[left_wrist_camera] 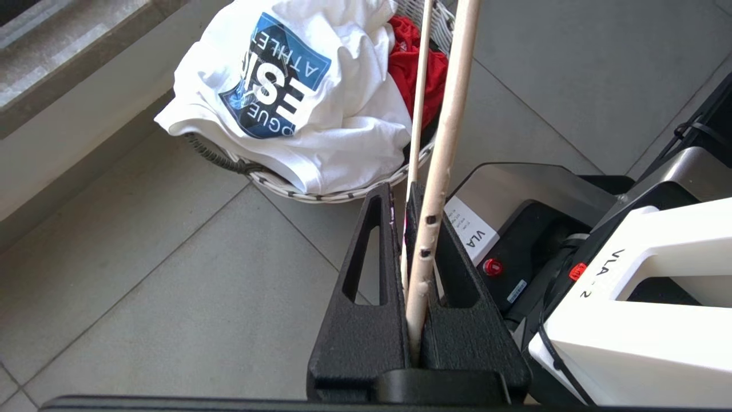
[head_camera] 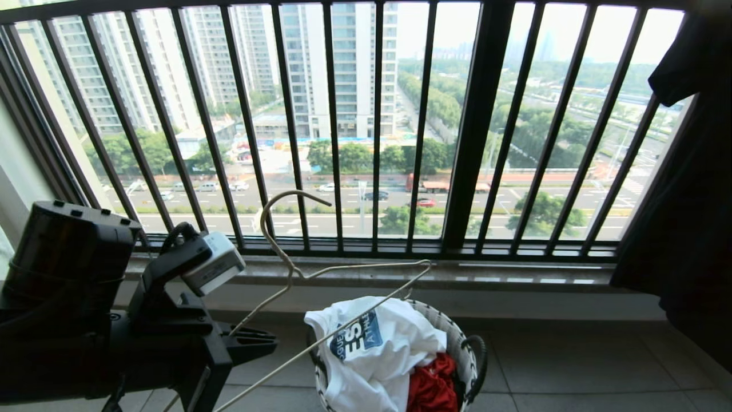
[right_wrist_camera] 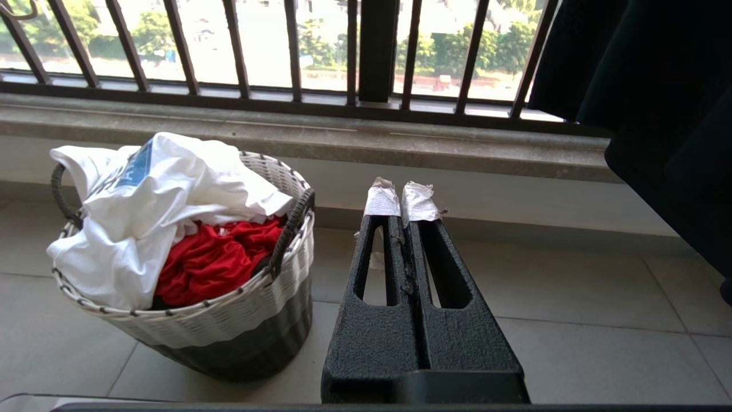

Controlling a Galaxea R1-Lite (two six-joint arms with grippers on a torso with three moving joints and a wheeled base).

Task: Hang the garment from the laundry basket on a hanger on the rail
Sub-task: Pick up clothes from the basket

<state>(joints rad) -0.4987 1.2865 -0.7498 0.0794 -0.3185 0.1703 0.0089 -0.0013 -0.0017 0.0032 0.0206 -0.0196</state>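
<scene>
The white garment (head_camera: 377,349) with its dark blue chest graphic lies crumpled on top of the round woven laundry basket (head_camera: 457,337) on the tiled floor. My left gripper (head_camera: 271,343) is low at the left, just left of the basket, shut on the thin cream wire hanger (head_camera: 290,270). The hanger stands tilted, hook upward, with its long bar reaching over the basket. In the left wrist view, the hanger (left_wrist_camera: 443,143) is pinched between the jaws of the left gripper (left_wrist_camera: 400,194), with garment (left_wrist_camera: 297,86) and basket (left_wrist_camera: 320,197) just beyond. My right gripper (right_wrist_camera: 400,200) is shut and empty, right of the basket (right_wrist_camera: 229,320). The rail is out of view.
A red cloth (head_camera: 432,389) lies in the basket under the white garment. A black railing of vertical bars (head_camera: 474,131) and a stone ledge (head_camera: 514,274) close off the front. A black garment (head_camera: 686,171) hangs at the right. My own base (left_wrist_camera: 572,257) is close beside the left gripper.
</scene>
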